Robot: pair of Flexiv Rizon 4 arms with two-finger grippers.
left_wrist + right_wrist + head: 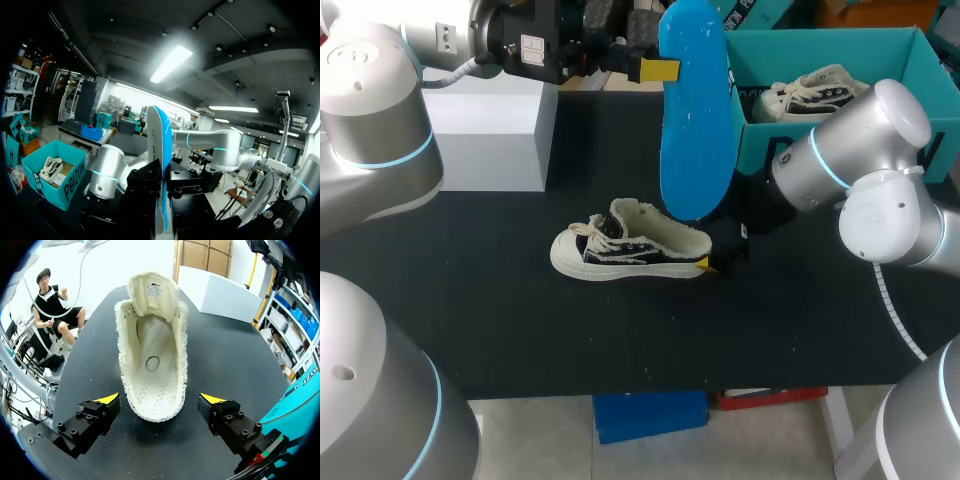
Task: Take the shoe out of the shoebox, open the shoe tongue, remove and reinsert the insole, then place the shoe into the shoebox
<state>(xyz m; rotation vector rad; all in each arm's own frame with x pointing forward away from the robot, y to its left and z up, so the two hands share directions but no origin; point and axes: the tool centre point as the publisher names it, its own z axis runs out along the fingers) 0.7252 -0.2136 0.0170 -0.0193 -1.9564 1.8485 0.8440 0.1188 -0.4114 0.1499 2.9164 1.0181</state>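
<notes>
Over the table, left fingers clamp the blue insole upright.

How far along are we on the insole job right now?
Done: the shoe is out on the table, tongue folded open, no insole inside. In hand: the left tool holds the blue insole upright above it, and the right tool sits open around the heel. Left: reinsert the insole, then put the shoe into the teal shoebox, which holds another shoe.

Head above; right wrist faces shoe
</notes>
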